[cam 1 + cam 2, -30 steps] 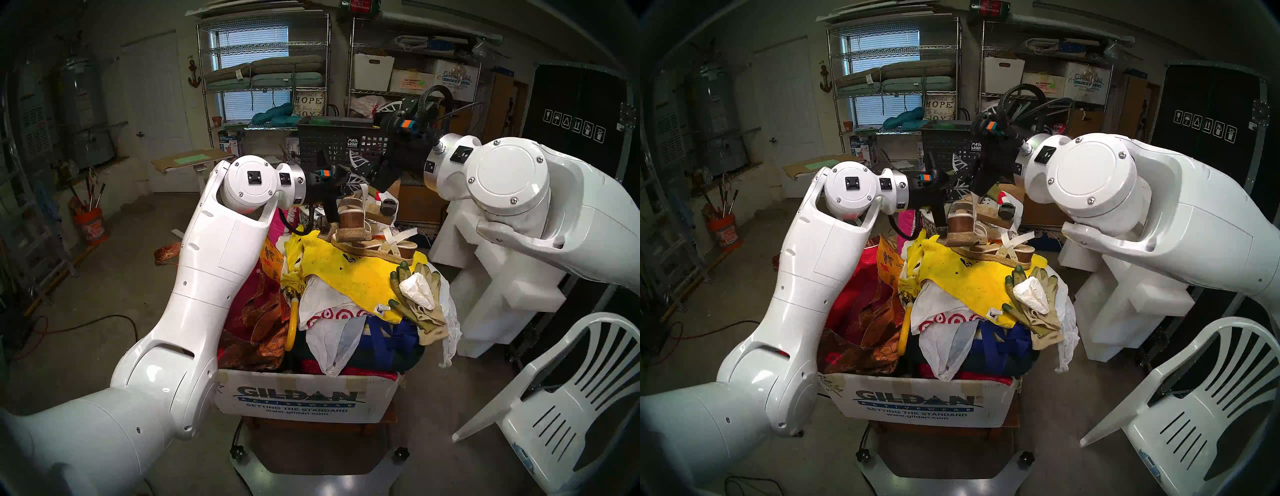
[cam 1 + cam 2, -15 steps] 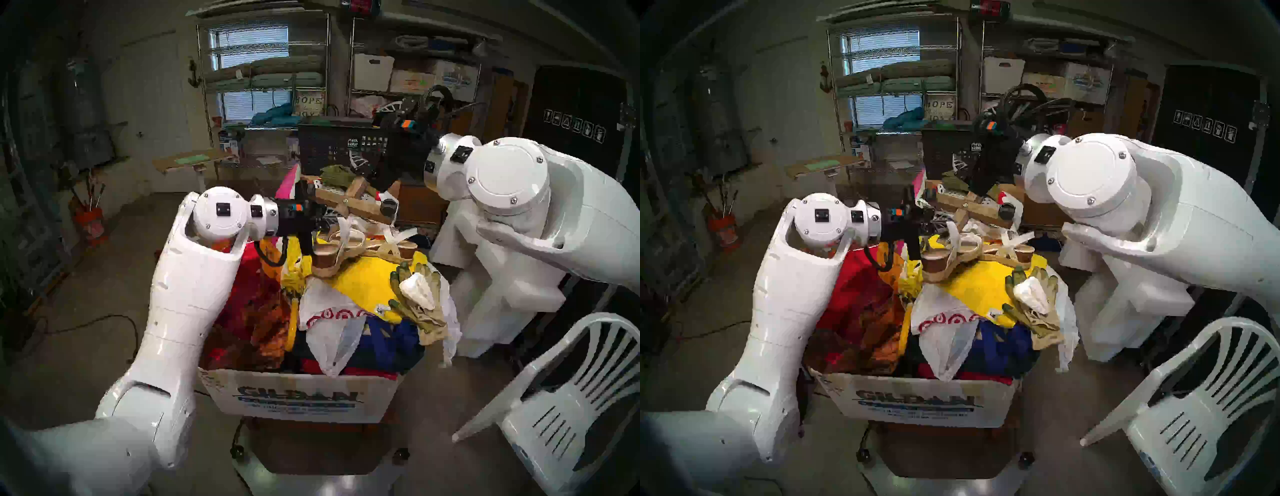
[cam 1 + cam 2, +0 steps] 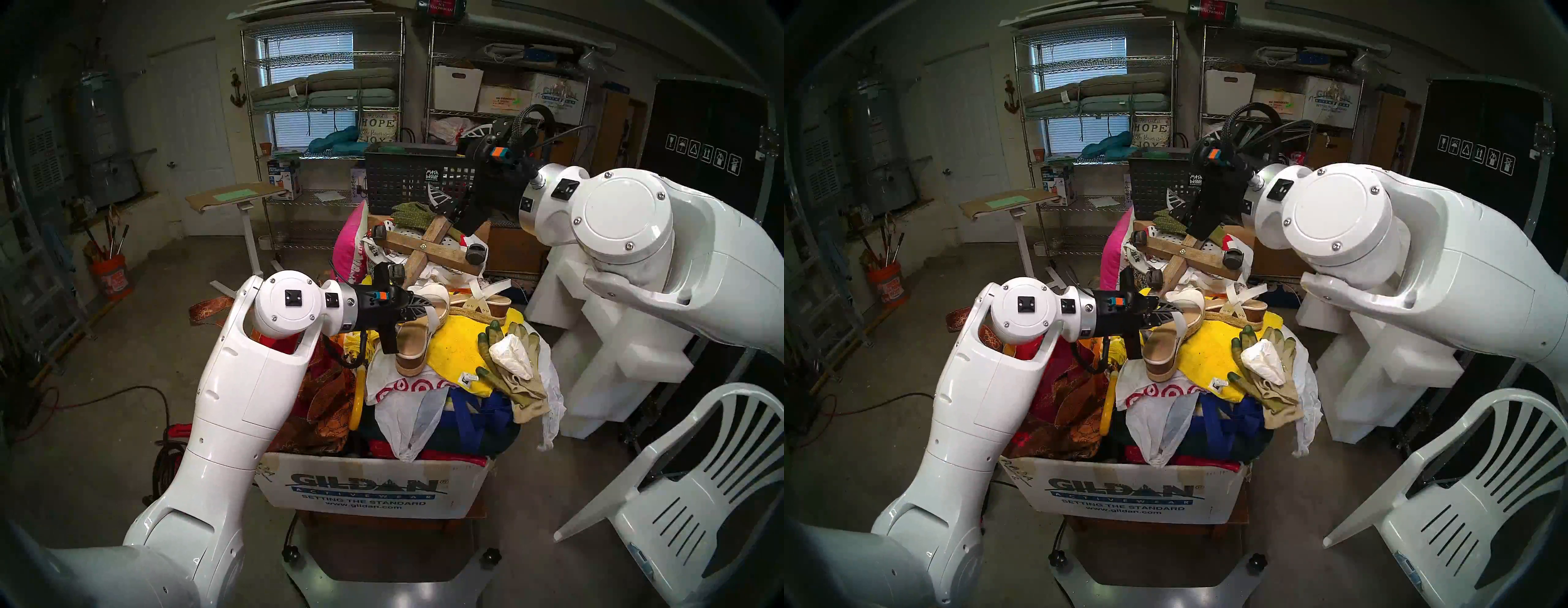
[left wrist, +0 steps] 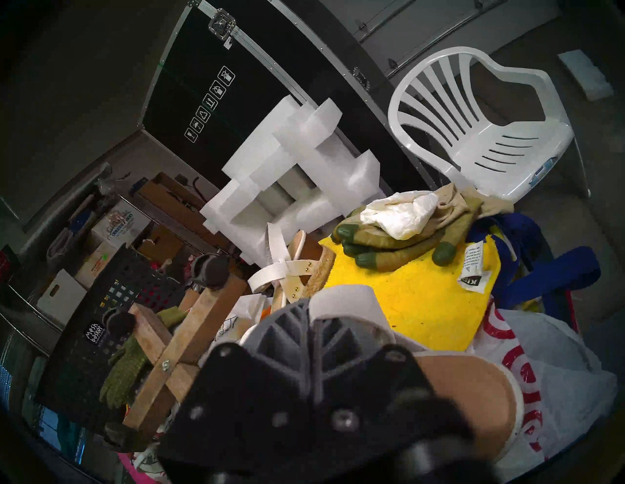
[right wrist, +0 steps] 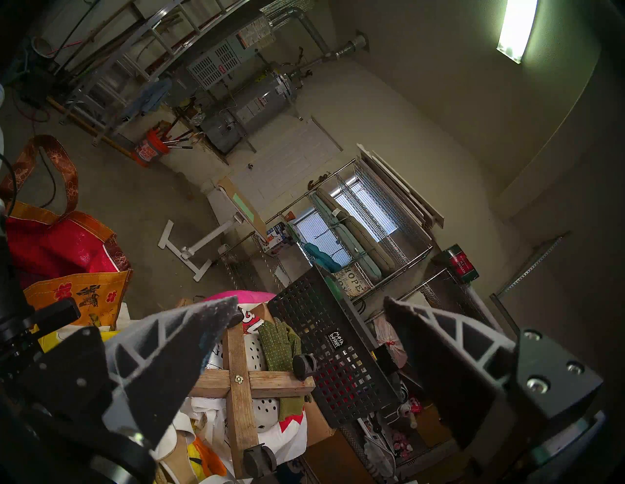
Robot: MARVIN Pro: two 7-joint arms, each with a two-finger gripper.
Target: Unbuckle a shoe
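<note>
A: Sandal (image 3: 418, 335) first: where is it?

B: Clamped in the left gripper (image 3: 418, 306). The jaws are clenched on its white ankle strap, and the heel lies below and just past the fingertips, over the yellow cloth (image 3: 458, 344). In the left wrist view the tan footbed fills the space right under the fingers (image 4: 287, 324).

A: And its twin (image 3: 479, 303)?

B: Beyond the left gripper, lying on the far edge of the cloth, apart from the held one. The gloves (image 3: 511, 365) sit off to the gripper's right, clear of both.

A: Right gripper (image 3: 445, 208)?

B: Released, jaws spread wide, holding nothing. It hangs well above and beyond the left one, over the wooden cross (image 3: 428, 250) with casters.

A: So which step is this?

B: By my reading, step 1 of 2: the sandal is lowered onto the pile, but the strap is not yet undone. I cannot make out the buckle in any view; the strap is too thin and partly hidden behind the left fingers.

A: Next move?

B: Likely the right gripper has to come down toward the left one and pinch the strap's free end. That needs the left to turn the buckle side into view and hold the sandal steady, since a grip on the soft strap alone may let the heavy sole swing.
</note>
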